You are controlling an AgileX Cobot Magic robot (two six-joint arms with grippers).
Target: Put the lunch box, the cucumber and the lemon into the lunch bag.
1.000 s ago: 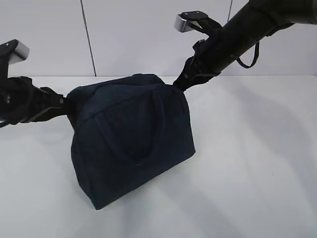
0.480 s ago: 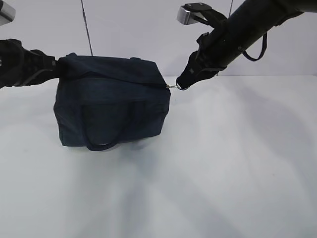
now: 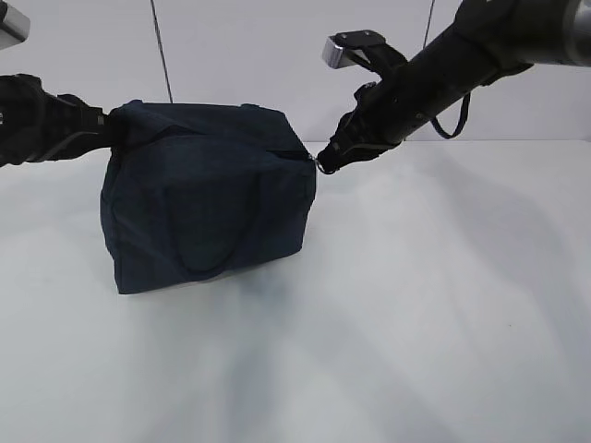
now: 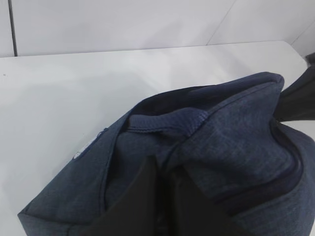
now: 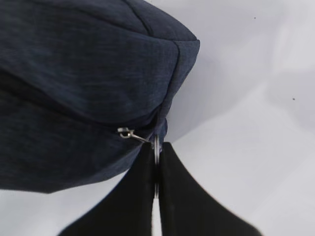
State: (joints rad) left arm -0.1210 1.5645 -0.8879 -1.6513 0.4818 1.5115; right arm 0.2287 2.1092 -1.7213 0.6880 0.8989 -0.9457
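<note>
The dark navy lunch bag [image 3: 208, 198] stands upright on the white table, zipped shut, a loop handle hanging down its front. My left gripper [image 3: 109, 129] is shut on the fabric at the bag's upper left corner; in the left wrist view its fingers [image 4: 147, 196] pinch a fold of the bag [image 4: 221, 137]. My right gripper [image 3: 325, 164] is shut on the metal ring pull [image 5: 156, 147] of the zipper at the bag's upper right corner [image 5: 88, 73]. The lunch box, the cucumber and the lemon are out of view.
The white table [image 3: 443, 305] stretches to the right and front of the bag. A pale wall with vertical seams stands behind the table.
The bag went from tilted and low near the middle to upright further left. My right gripper has come closer to the bag's corner, still on the ring pull.
</note>
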